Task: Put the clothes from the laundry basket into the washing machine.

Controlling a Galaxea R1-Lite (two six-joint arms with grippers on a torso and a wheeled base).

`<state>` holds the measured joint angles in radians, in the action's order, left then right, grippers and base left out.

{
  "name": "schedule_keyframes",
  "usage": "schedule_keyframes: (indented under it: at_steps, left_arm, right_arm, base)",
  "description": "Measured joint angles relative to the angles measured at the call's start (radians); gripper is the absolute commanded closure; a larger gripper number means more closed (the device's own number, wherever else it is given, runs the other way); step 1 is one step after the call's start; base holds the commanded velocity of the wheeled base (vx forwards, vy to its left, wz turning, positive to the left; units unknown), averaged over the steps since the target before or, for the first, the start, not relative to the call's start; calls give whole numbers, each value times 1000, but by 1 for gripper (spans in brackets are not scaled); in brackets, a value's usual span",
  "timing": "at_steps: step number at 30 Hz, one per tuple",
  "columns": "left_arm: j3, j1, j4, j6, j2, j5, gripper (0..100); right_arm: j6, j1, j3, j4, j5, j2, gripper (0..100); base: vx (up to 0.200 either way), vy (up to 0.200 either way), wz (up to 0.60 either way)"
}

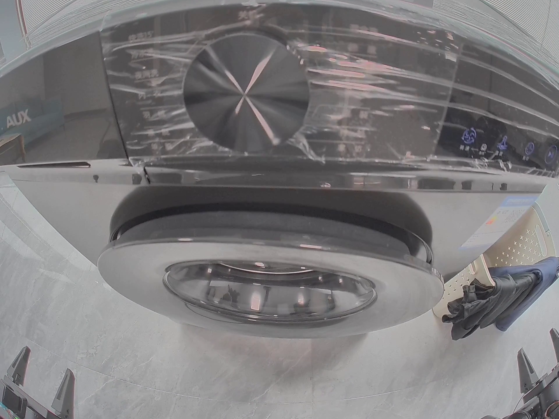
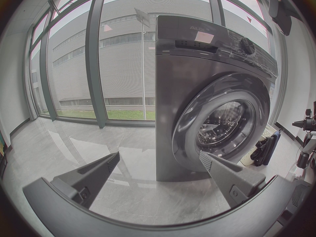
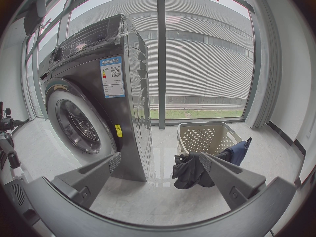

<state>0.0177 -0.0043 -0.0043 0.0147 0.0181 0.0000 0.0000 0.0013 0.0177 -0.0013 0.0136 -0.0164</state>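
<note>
Both tools are released with nothing in them. My left tool (image 2: pixel 158 155) and right tool (image 3: pixel 159 155) hang low over the grey floor (image 2: pixel 98 142), facing the washing machine (image 2: pixel 184 83). Its round door (image 1: pixel 262 274) is shut. The laundry basket (image 3: pixel 204 137) sits just beside the machine on my right, with a black garment (image 3: pixel 187 171) and a blue garment (image 3: pixel 239 150) draped over its rim.
</note>
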Motion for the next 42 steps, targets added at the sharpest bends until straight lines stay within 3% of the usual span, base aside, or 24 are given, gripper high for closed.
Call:
schedule_keyframes:
  at_steps: [8, 14, 42]
  left_arm:
    - [0, 0, 0, 0, 0, 0, 0]
    - [0, 0, 0, -1, 0, 0, 0]
    - [0, 0, 0, 0, 0, -2, 0]
  right_arm:
    - [0, 0, 0, 1, 2, 0, 0]
    - [0, 0, 0, 0, 2, 0, 0]
    - [24, 2, 0, 1, 8, 0, 0]
  base:
    - [0, 0, 0]
    - [-200, 0, 0]
    - [0, 21, 0]
